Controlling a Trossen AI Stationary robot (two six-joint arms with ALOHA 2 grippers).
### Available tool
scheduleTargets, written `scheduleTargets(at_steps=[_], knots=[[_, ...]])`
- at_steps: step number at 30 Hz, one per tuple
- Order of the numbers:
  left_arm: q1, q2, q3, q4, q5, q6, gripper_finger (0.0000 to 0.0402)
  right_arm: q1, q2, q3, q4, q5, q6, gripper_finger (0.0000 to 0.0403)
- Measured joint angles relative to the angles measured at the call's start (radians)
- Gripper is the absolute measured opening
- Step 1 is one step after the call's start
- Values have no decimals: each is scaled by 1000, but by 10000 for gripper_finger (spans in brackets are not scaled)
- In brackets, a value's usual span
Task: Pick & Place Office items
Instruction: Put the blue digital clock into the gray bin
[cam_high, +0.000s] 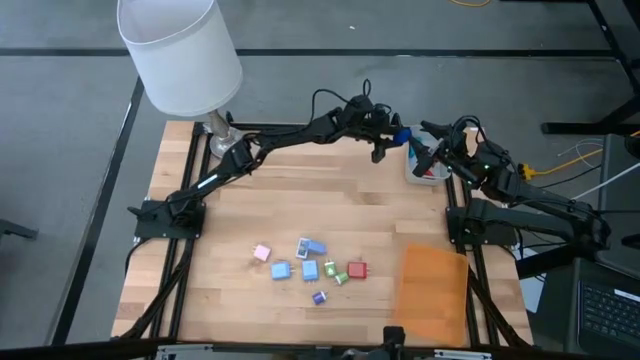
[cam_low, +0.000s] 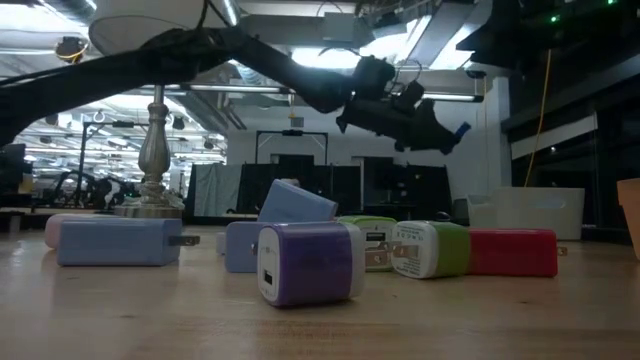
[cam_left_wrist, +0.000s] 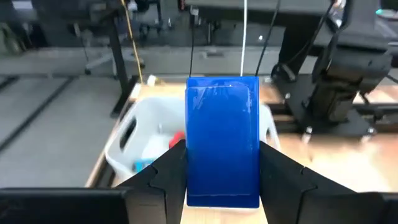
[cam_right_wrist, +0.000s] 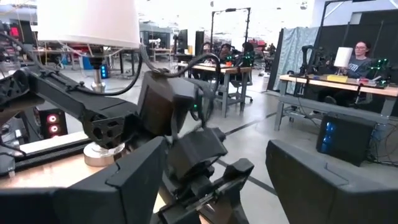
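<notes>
Reaching across the upper middle of the high view, the left gripper (cam_high: 392, 143) is clamped on 1 blue block (cam_left_wrist: 222, 140), whose long axis stands upright between the fingers in the left wrist view. The white bin (cam_high: 428, 176) lies just to the picture's right of it and, in the left wrist view, directly ahead and below, so the coming release seems to call for only a short carry that way. The right gripper (cam_right_wrist: 217, 180) waits at the upper right by the bin, its fingers apart and empty; it is nearer the bin, but the left one carries the piece. The wooden table (cam_high: 300, 200) fills the centre, an orange sheet (cam_high: 434, 292) lies lower right, and the loose office items (cam_high: 310, 265) cluster low in the centre. A lamp (cam_high: 180, 50) stands upper left; people sit at desks in the room behind.
</notes>
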Motion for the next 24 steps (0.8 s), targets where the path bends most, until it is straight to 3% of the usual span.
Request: scheduleTargets(at_steps=[4, 10, 13, 17, 21, 24], knots=[[-12, -5, 14, -90, -76, 77, 150, -11, 0, 0, -47, 25, 16, 274], [-95, -102, 18, -254, -550, 433, 150, -17, -2, 0, -96, 219, 0, 274], [-134, -125, 18, -261, -720, 580, 150, -17, -2, 0, -99, 164, 12, 274], [-184, -172, 18, -241, -837, 689, 150, -18, -2, 0, -96, 71, 43, 274], [-234, -209, 18, -260, -962, 752, 150, -18, -2, 21, -127, 54, 55, 274], [-260, -229, 17, -287, -990, 778, 150, -18, -3, 34, -142, 37, 58, 274]])
